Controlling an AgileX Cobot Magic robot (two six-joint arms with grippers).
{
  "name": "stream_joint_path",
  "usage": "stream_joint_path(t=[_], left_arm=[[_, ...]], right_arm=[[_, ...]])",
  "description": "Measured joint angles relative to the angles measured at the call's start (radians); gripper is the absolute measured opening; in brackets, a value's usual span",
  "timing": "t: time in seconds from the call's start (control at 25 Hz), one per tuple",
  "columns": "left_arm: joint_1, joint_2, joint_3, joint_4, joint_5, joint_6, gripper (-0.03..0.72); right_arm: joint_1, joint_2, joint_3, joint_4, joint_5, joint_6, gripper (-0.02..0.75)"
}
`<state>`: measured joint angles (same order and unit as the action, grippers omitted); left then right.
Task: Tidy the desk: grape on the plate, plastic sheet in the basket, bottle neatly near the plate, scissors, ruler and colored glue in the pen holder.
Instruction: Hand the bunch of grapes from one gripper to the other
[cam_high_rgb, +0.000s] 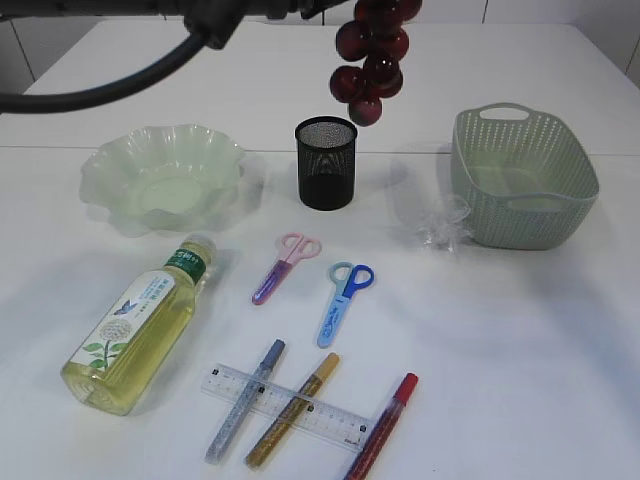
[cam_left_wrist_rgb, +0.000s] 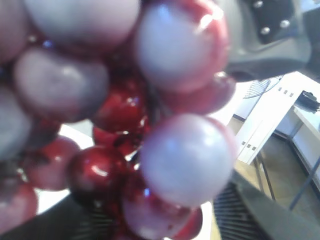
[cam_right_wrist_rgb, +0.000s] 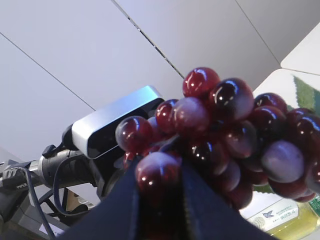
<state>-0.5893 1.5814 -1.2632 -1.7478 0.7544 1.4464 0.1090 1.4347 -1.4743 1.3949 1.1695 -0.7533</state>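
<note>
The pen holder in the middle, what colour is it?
Black: the pen holder is dark wire mesh all round, standing upright between the plate and the basket. Exterior view shows it best.

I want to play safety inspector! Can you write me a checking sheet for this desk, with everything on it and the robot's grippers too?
Surface: white table.
Job's things: grape bunch hanging high in the air; plate with nothing on it; pen holder upright; plastic sheet outside the basket; bottle lying down; pink scissors, blue scissors, ruler, silver glue, gold glue and red glue loose on the table.
Clutter: nothing seen.
Grippers: right gripper shut on the bunch; left gripper right against the grapes, open, closing or not unclear.
Cables: black hose, top left.
Surroundings: white tiled wall.
</note>
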Motion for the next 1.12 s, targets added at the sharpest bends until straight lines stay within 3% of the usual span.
stream_joint_path(t=[0.28, 0.4, 0.88, 1.12], left_arm=[[0.0, 0.002, 0.0, -0.01, -0.012, 0.002, 0.153], [0.0, 0.002, 0.0, -0.01, -0.014, 0.002, 0.091], [0.0, 0.002, 0.0, -0.01, -0.01, 0.002, 0.074], [0.0, 0.002, 0.0, -0.01, -0.008, 0.002, 0.072]], right_arm=[[0.0, 0.0, 0.0, 0.008, 0.0, -0.018, 0.136], [0.0, 0.0, 0.0, 0.008, 0.0, -0.028, 0.136], [0.0, 0.0, -0.001, 0.005, 0.0, -0.045, 0.148], [0.0, 0.0, -0.001, 0.005, -0.007, -0.05, 0.2]])
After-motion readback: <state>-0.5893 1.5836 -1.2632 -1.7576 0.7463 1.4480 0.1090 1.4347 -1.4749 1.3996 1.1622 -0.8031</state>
